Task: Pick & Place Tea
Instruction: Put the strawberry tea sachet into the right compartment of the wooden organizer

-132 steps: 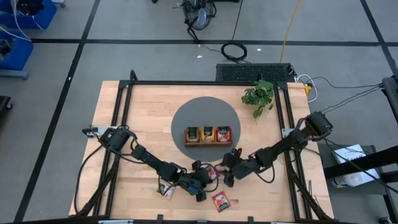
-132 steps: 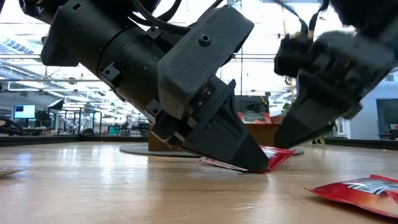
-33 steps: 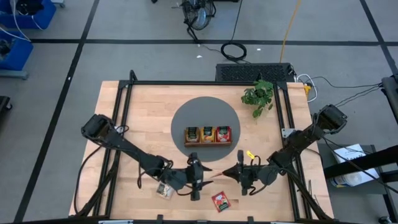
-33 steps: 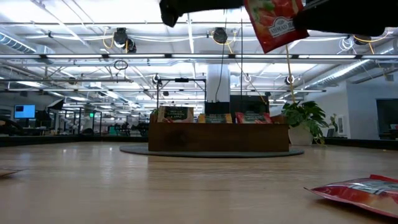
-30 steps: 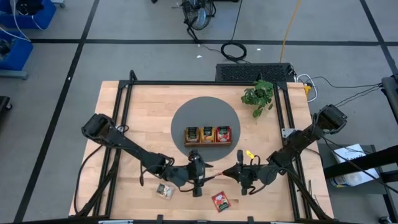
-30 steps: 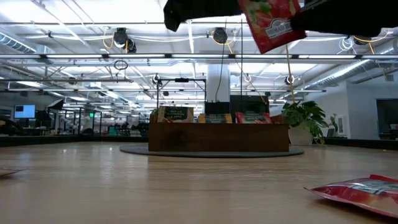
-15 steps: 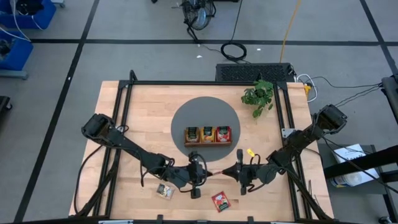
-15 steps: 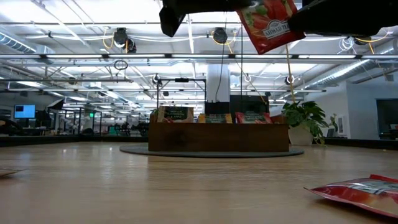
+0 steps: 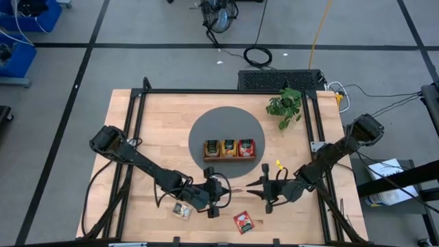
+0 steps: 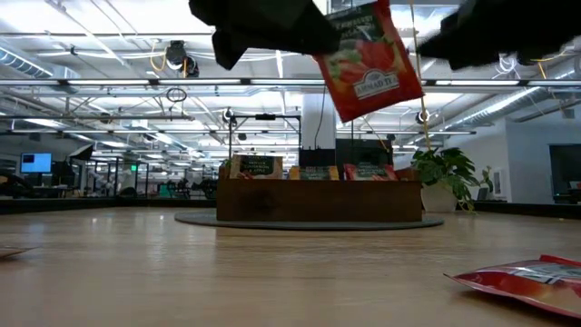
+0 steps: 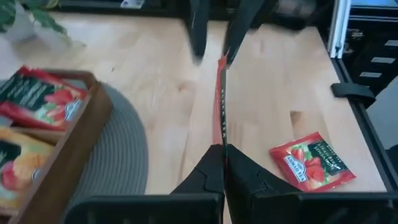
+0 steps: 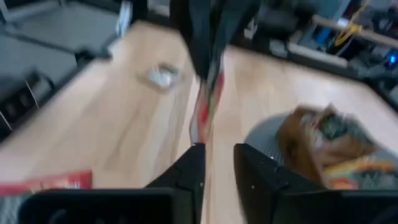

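Wood table (image 9: 137,130) first: near your front edge a red sachet (image 9: 243,221) lies flat, another sachet (image 9: 182,210) off to its left. Above them your left gripper (image 11: 223,163) is clamped shut on a red tea sachet (image 10: 367,62), held edge-up in the air — your right gripper (image 12: 217,163) stands just opposite, fingers parted, no longer gripping it. Beyond, the wooden tray (image 9: 230,158) sits on the grey round mat (image 9: 206,127), sachets upright inside.

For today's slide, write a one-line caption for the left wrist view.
Left end effector pinches a red sachet edge-on above the table; another sachet lies flat nearby.
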